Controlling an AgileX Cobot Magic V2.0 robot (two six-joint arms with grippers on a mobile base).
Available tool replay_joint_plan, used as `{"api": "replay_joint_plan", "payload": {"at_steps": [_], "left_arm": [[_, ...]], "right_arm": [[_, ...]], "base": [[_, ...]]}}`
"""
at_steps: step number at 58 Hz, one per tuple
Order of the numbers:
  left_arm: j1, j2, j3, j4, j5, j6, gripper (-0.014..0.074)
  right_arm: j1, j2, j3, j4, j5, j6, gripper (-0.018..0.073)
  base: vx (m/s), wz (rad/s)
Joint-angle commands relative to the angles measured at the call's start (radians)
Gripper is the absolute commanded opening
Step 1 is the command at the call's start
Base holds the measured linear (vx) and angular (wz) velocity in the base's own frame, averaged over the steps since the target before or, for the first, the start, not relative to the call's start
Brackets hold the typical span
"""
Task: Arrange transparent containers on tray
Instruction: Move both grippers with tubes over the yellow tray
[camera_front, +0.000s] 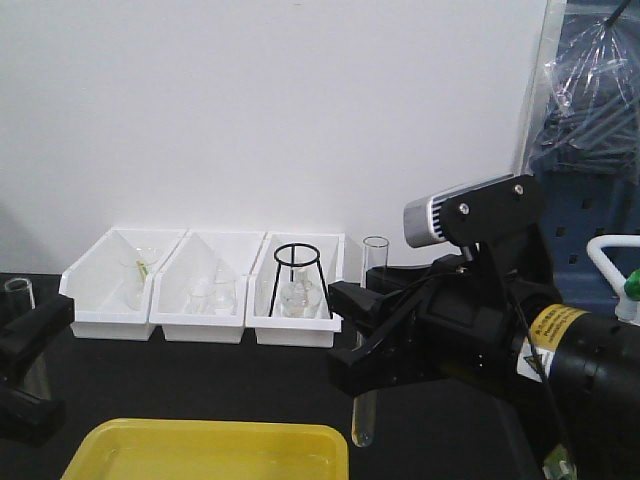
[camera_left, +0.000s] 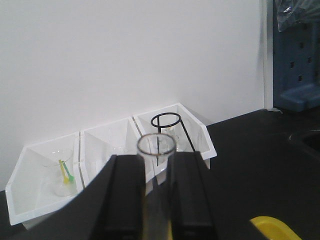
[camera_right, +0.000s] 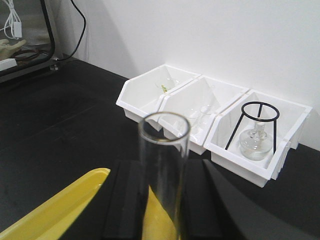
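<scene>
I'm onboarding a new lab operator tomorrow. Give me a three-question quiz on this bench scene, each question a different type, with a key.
1. True or false: the right gripper holds a slim clear glass test tube upright.
2. Which of the three deep white plastic bins holds the black wire tripod stand, seen from the front view? A) left B) middle C) right
3. Fill in: the left gripper is shut on a ____.

Key
1. True; its rounded bottom hangs by the wide shallow bright-yellow plastic tray.
2. C; a round glass flask sits under the stand.
3. Second clear glass test tube, rim up between the black fingers.
</scene>
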Motion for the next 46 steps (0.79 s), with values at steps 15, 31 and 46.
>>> {"api": "replay_joint_plan", "payload": {"at_steps": [15, 31, 46], "left_arm": [[-0.002, -0.011, -0.038, -0.009, -0.09, -0.004, -0.0007], [-0.002, -0.009, -0.038, -0.011, 0.049, -0.009, -0.0007], [-0.002, 0.089, -0.127, -0.01, 0.23, -0.143, -0.0007]], "right_arm": [[-0.003, -0.03, -0.039, -0.006, -0.093, -0.009, -0.0008], [-0.003, -0.013, -0.039, 0.034, -0.069, 0.034, -0.0008], [-0.003, 0.13, -0.123, 0.205, 0.077, 0.078, -0.0008]], "base": [[0.0, 0.0], [0.0, 0.0], [0.0, 0.0]]}}
